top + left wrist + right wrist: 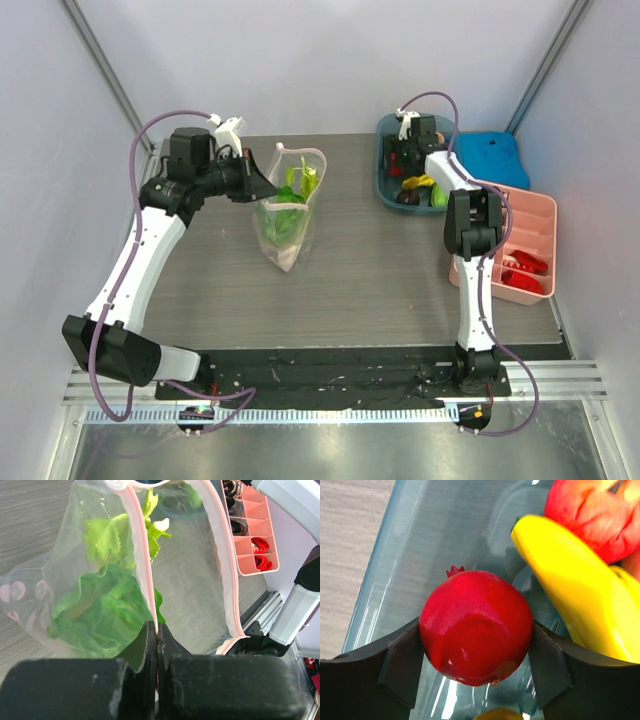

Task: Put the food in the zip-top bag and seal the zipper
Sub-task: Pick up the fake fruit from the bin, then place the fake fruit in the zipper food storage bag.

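Note:
The clear zip-top bag (290,215) stands on the table with its mouth up and open. It holds the green lettuce head (100,612) and the celery-like stalk (150,527). My left gripper (262,183) is shut on the bag's pink zipper strip (142,560) at the mouth's near edge, and its closed pads show in the left wrist view (157,642). My right gripper (400,160) is down in the blue-green bin (385,185). Its fingers (402,662) press both sides of the small red round fruit (476,626).
Yellow bananas (570,600) and another red fruit (600,515) lie in the bin beside my right gripper. A pink compartment tray (525,250) with red pieces stands at the right. A blue object (495,158) lies behind it.

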Available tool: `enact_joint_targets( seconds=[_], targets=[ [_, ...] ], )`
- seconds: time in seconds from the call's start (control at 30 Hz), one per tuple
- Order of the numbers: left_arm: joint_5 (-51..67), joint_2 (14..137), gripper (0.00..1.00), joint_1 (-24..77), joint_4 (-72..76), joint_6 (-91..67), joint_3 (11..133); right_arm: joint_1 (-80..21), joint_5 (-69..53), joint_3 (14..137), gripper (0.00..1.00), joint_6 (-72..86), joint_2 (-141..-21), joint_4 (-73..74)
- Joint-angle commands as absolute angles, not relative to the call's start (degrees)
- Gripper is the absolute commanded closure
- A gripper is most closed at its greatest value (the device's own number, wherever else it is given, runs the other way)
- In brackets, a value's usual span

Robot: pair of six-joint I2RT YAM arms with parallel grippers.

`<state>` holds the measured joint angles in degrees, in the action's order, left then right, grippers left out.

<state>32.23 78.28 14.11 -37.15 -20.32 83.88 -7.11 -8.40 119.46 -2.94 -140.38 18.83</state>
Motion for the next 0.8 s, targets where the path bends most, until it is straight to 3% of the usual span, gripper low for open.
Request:
enact_joint_targets(
  seconds=[0.0, 0.07, 0.1, 0.2, 0.4, 0.5, 0.77],
  targets=[
    [34.1, 78.05, 1.0, 13.8, -36.04, -19.16, 86.4, -6.94, -11.24, 116.03, 0.7, -1.68, -130.2, 18.02],
    [34.62, 78.05, 1.0, 13.71, -35.69, -19.25, 86.57, -6.77, -13.87, 115.32, 0.8, -0.62, -127.63, 17.93],
    [34.8, 78.05, 1.0, 13.71, -35.42, -19.42, 86.57, -6.68, -14.41, 115.05, 0.9, -0.09, -126.14, 17.93],
    [35.16, 78.13, 1.0, 13.71, -34.98, -19.77, 86.57, -6.77, -15.91, 113.91, 0.99, 1.49, -121.39, 18.02],
    [35.86, 78.4, 1.0, 13.71, -33.58, -20.83, 86.4, -6.59, -25.82, 113.03, 0.99, 7.28, -112.16, 18.46],
    [36.12, 78.57, 1.0, 13.8, -33.23, -21.53, 86.31, -7.38, -33.73, 111.8, 0.99, 18.32, -106.98, 12.94],
    [36.74, 78.31, 1.0, 13.71, -32.26, -22.5, 86.48, -21.42, -38.84, 108.99, 0.98, 20.05, -99.23, 5.44]
  ],
)
